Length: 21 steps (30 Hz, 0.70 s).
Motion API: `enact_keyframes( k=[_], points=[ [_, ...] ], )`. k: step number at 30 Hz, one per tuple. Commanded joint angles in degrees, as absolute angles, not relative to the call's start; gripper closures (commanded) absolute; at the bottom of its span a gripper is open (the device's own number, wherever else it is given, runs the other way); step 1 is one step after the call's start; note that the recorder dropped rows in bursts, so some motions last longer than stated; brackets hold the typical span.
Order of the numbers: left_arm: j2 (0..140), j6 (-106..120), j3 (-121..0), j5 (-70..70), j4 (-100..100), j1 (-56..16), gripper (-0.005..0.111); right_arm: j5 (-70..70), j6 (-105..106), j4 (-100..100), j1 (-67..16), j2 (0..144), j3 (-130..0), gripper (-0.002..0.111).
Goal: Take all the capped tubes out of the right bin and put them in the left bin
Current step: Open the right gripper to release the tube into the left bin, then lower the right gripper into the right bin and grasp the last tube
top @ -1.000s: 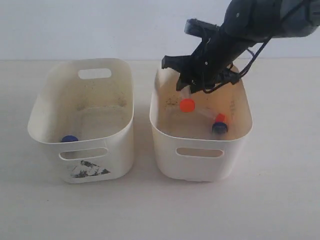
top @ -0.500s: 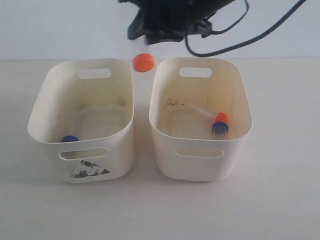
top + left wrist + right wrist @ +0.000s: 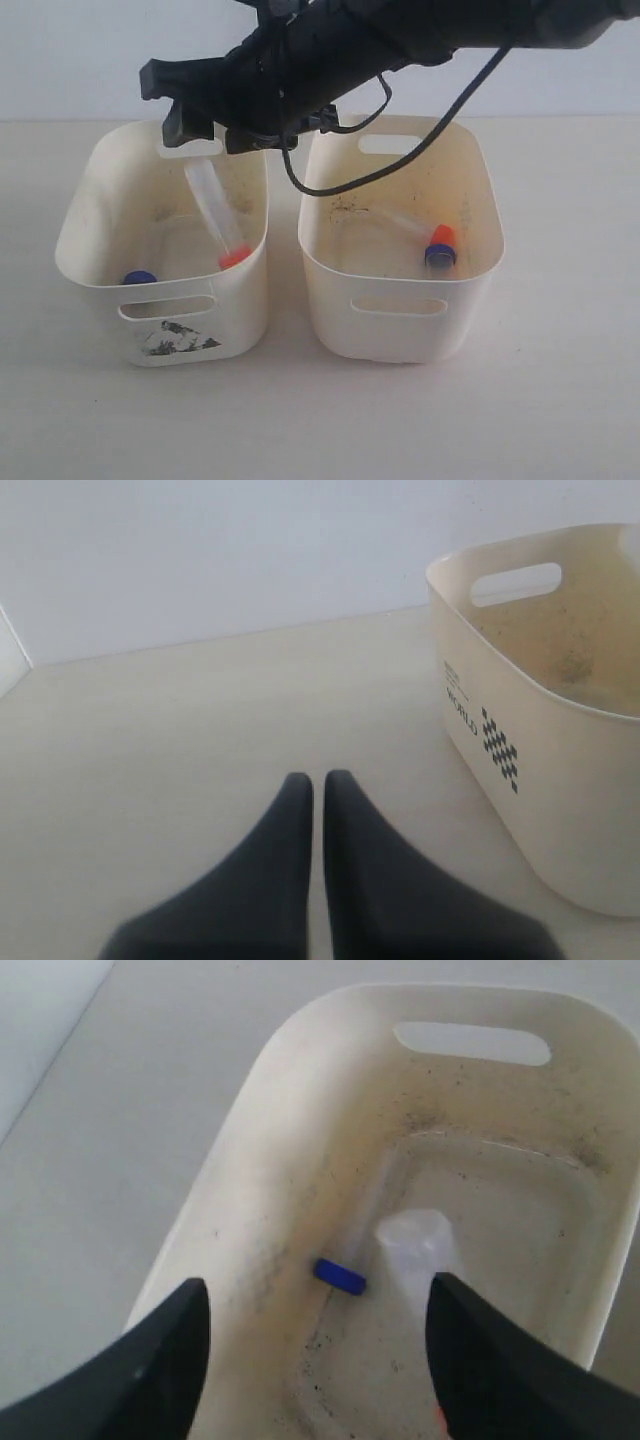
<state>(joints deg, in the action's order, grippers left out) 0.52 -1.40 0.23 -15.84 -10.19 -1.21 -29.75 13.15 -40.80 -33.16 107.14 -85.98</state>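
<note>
Over the left bin (image 3: 100, 190), right gripper (image 3: 318, 1282) released, jaws wide. Inside, tilted tube (image 3: 213, 208), orange cap down at 4 o'clock. Left gripper (image 3: 312, 778) clenched, empty.

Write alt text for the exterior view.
The right arm reaches across; its fingers hang over the left bin, where an orange-capped tube leans cap-down near a blue cap. Two capped tubes lie in the right bin.

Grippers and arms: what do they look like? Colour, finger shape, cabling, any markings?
Both are matte black, with no markings visible. Left gripper: two smooth tapered fingers with rounded tips. Right gripper: the same plain black fingers, broad and wedge-like. The right arm is a dark, bulky housing with a thin black cable looping loose beneath it.
</note>
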Motion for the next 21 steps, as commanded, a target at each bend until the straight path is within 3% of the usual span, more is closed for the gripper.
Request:
enact_keyframes(
  k=[1, 6, 9, 21],
  points=[
    [0.4, -2.1, 0.0, -15.0, -10.1, -1.1, 0.102, -33.3, 16.0, -39.3, -32.1, 106.2, -85.9, 0.047],
    [0.4, -2.1, 0.0, -15.0, -10.1, -1.1, 0.102, -49.4, 19.5, -32.9, -26.4, 104.1, -91.5, 0.060],
    [0.4, -2.1, 0.0, -15.0, -10.1, -1.1, 0.102, -58.9, 21.0, -24.2, -23.3, 104.1, -95.7, 0.061],
    [0.4, -2.1, 0.0, -15.0, -10.1, -1.1, 0.102, -64.0, 36.4, -1.2, -22.3, 109.0, -96.6, 0.061]
  ],
)
